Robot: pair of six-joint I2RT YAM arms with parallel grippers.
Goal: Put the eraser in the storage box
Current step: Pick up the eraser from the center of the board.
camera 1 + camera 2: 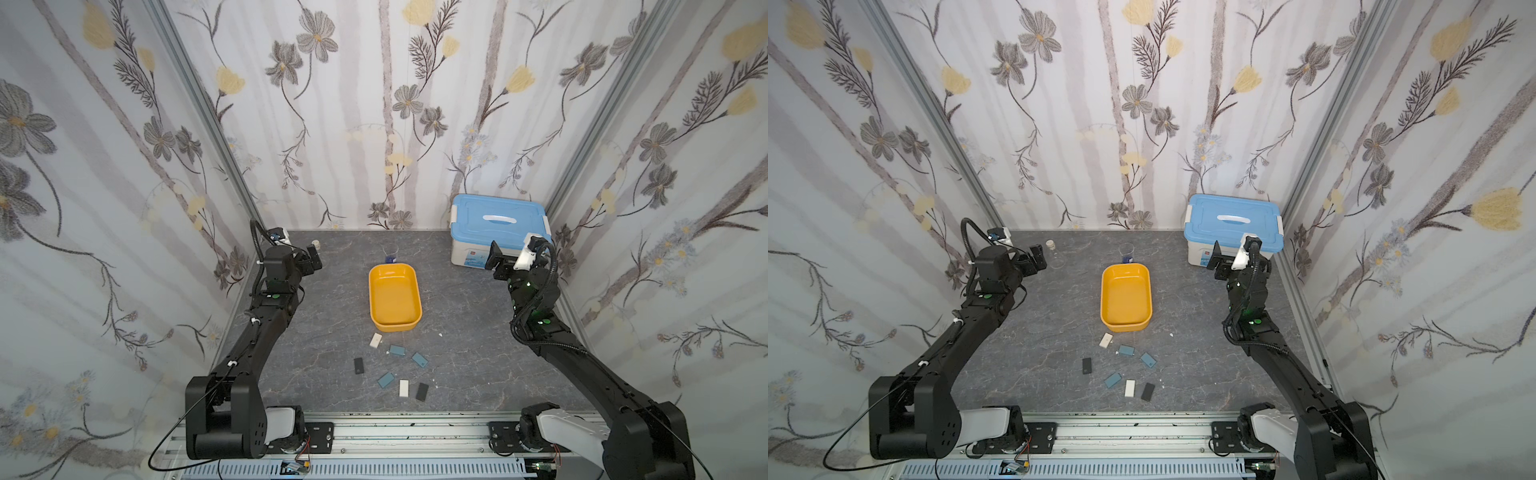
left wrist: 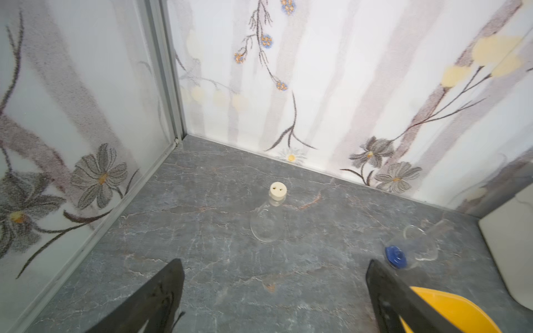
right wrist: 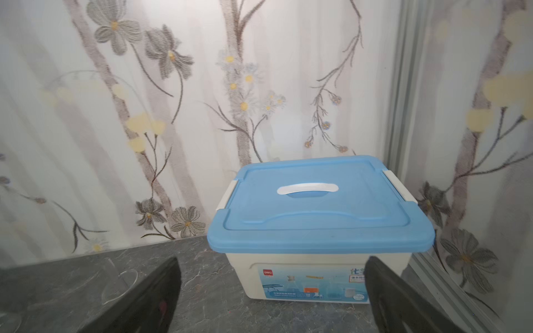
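Scattered erasers (image 1: 404,388) lie on the bench (image 1: 465,340) just near of the storage box (image 1: 395,328), midway between the farther-back left tool (image 1: 315,258) and right tool (image 1: 495,257), both released, empty.

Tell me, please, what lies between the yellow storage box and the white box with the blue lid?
Nothing lies there: only bare grey tabletop separates the storage box and the white box, as both top views show.

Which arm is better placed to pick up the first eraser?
Left, marginally. Both grippers are open, empty and far back. The white eraser beside the tub lies slightly nearer the left gripper than the right gripper; the other erasers sit about midway.
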